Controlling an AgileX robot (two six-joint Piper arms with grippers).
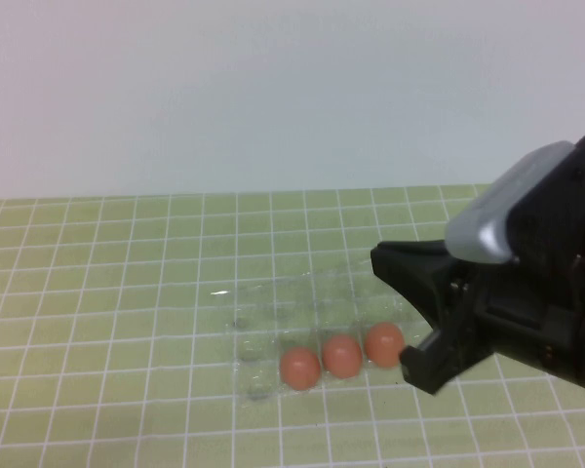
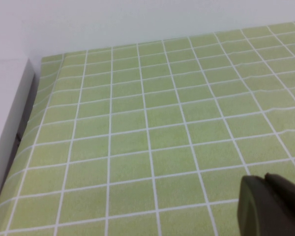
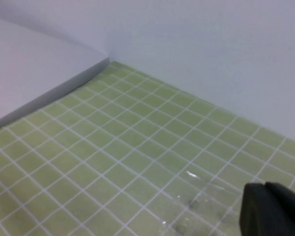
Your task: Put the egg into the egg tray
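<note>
Three reddish-brown eggs lie in a row along the near side of the clear plastic egg tray (image 1: 253,322): the left egg (image 1: 300,368), the middle egg (image 1: 342,355) and the right egg (image 1: 384,344). My right gripper (image 1: 395,312) is closed and empty. It hangs just right of the right egg, its fingers high above the table. The tray's glossy cups also show faintly in the right wrist view (image 3: 196,209), beside the right gripper (image 3: 273,211). My left gripper (image 2: 270,206) is over bare mat, out of the high view.
A green mat with a white grid (image 1: 127,292) covers the table up to a white back wall (image 1: 273,88). A white raised border (image 2: 10,128) runs along the mat's edge near the left arm.
</note>
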